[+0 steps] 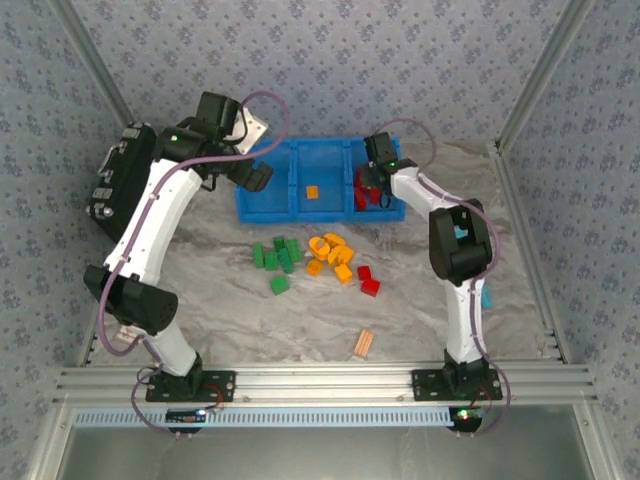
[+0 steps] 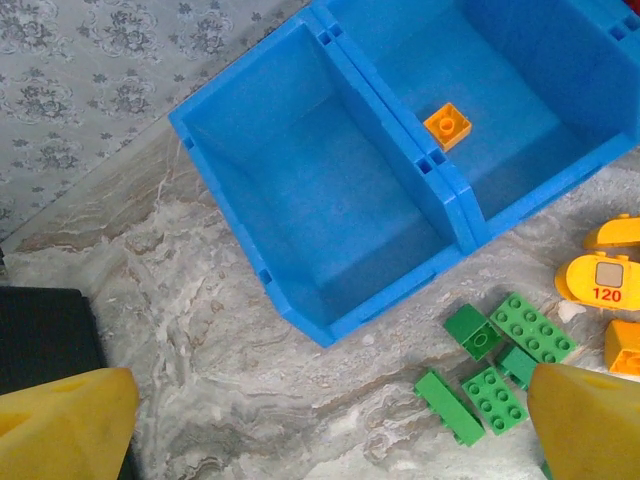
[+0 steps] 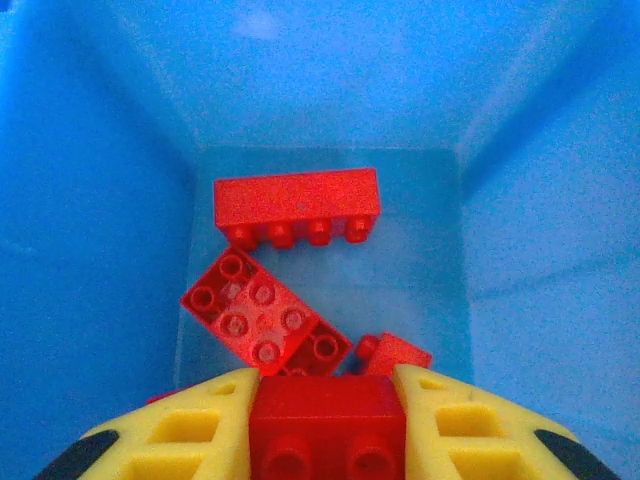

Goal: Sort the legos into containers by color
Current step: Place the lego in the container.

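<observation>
Your right gripper [image 3: 325, 398] clamped on red brick [image 3: 322, 440], brick spanning gap between fingers. Right compartment [image 3: 100, 260] lies directly beneath, other red bricks [image 3: 296, 205] on its floor; release looks like straight drop. Left gripper [image 2: 330, 425] spread wide, holding nothing. Green bricks [image 2: 495, 365] on table [image 2: 250, 350] just by its right finger, outside empty left compartment [image 2: 250, 130]; left arm nearer those.

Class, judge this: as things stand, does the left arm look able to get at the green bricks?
Probably yes: the left gripper, open, hangs near the green bricks; nothing lies between.
</observation>
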You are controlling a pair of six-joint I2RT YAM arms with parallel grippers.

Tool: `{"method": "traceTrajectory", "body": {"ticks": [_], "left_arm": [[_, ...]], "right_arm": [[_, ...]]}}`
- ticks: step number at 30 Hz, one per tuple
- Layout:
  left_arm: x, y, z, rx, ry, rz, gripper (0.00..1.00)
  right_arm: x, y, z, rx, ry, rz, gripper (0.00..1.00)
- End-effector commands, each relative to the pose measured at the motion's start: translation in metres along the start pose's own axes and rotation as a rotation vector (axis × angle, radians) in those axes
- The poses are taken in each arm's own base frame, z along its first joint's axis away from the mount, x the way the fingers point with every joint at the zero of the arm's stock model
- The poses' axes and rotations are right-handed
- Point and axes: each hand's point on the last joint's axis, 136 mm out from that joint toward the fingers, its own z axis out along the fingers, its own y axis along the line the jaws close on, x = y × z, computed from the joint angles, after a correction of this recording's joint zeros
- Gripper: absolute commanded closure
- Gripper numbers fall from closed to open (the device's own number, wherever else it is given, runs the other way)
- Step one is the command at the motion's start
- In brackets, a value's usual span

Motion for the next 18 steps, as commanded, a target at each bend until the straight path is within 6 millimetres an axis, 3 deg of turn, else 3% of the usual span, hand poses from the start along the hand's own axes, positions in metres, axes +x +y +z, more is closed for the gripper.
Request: {"method": "traceTrajectory", "body": {"ticks": [1,5,10,18], "left_arm": [[-0.006,0.004,-0.017,-0.028,-0.047,0.027,0.00],[-0.004,0.004,-0.016,-0.029,-0.042,0.032,0.00],[-0.004,0.004,-0.015,-0.033,-0.039,0.034,0.00],[-0.002,0.002,-0.021,-0.033,-0.054,0.037,0.00]], "right_arm": [[-0.009,-0.005,0.008,0.000,0.000,0.022,0.67],[-0.008,-0.004,0.017,-0.009,0.014,0.028,0.63],[-0.007,-0.004,0.016,-0.011,0.017,0.026,0.48],[-0.021,0.007,-0.012,-0.052,-0.027,0.047,0.46]]}}
